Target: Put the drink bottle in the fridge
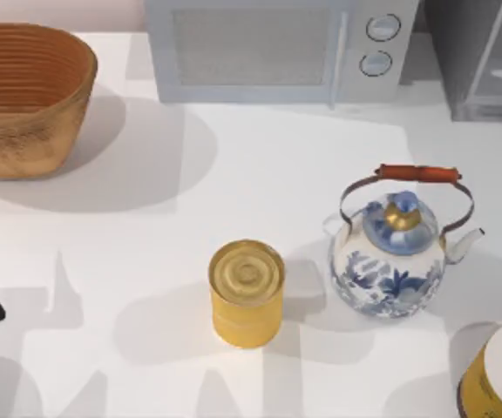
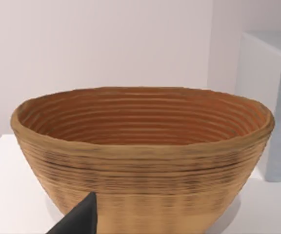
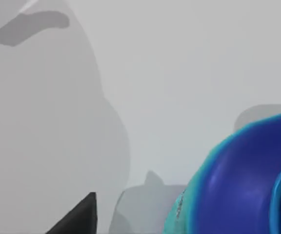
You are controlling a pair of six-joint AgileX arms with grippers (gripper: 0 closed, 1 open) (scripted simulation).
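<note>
You are working over a white surface [image 1: 234,174] that carries everything. Along its far edge stands the light-grey microwave [image 1: 268,48] with two dials, and in the far right corner the fridge [image 1: 486,61], grey-framed with a pale translucent door panel. It is cut by the picture's edge, so you cannot tell whether the door is shut or ajar. That corner is your goal, and the microwave stands just beside it, so approach the door from the open front. The woven basket [image 1: 24,96] fills the far left corner, upright and well apart from the fridge. It is out of the way. The blue-and-white kettle [image 1: 395,257] stands right of centre, between the near edge and the fridge, so a carried load probably needs to go around its raised handle. The yellow can [image 1: 247,292] stands upright near the middle, apart from the kettle. At the near right corner sits a yellow-sided container with a white top [image 1: 499,374]. It is the likeliest drink bottle, but you cannot be sure. The right wrist view shows a blue, teal-rimmed thing [image 3: 243,180] close by that could equally be it. The right gripper [image 3: 79,217] hangs low over the surface just beside that blue thing, seemingly placed for a grasp. The left gripper [image 2: 77,222] is at the surface's left edge, facing the basket. You cannot tell whether either arm's jaws are apart or together.
</note>
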